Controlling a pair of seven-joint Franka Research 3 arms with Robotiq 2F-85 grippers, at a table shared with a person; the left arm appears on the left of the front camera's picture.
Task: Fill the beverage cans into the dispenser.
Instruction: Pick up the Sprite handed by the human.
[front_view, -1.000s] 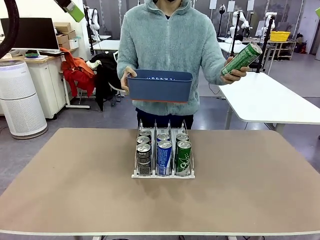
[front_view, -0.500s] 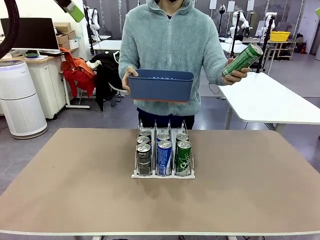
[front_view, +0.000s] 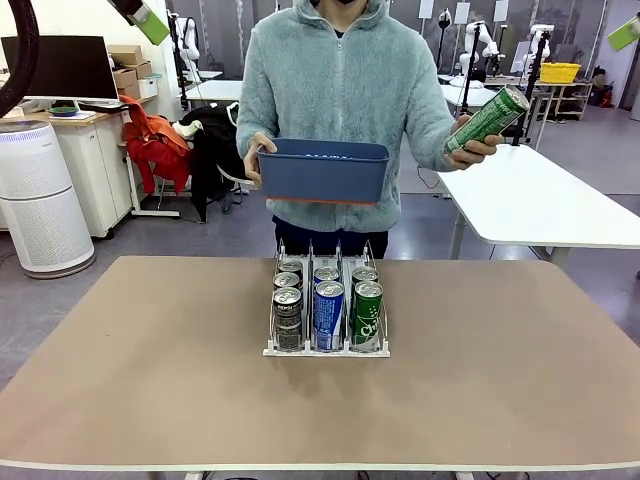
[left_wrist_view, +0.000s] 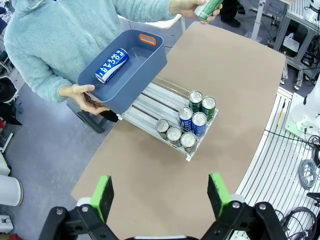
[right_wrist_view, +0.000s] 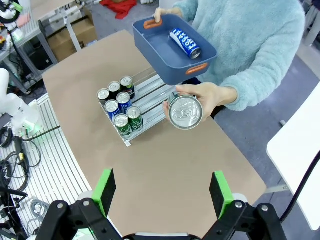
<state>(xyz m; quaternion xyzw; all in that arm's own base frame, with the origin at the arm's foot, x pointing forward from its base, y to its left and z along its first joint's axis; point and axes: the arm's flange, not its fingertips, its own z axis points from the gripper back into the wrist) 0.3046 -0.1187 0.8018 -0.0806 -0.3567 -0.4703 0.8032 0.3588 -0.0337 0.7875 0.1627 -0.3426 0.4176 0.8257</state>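
The white dispenser (front_view: 326, 350) stands mid-table with several beverage cans in three lanes: dark (front_view: 287, 318), blue (front_view: 328, 315) and green (front_view: 367, 315). Across the table a person holds a dark blue tub (front_view: 320, 172) in one hand and a green can (front_view: 484, 118) in the other. In the left wrist view a blue can (left_wrist_view: 112, 65) lies inside the tub (left_wrist_view: 145, 62), above the dispenser (left_wrist_view: 150, 102). My left gripper (left_wrist_view: 161, 195) hangs open high over the table, holding nothing. My right gripper (right_wrist_view: 162, 192) is also open and high, looking down on the held green can (right_wrist_view: 185, 112) and the dispenser (right_wrist_view: 150, 102).
The brown tabletop (front_view: 150, 390) is bare on both sides of the rack. Behind the person stand a white table (front_view: 540, 200) at the right and a white air purifier (front_view: 40, 195) at the left. The tub's orange handles (right_wrist_view: 150, 22) face outward.
The person still holds the tub in about the same place. A green pad of my right gripper has come into the front view's top right corner.
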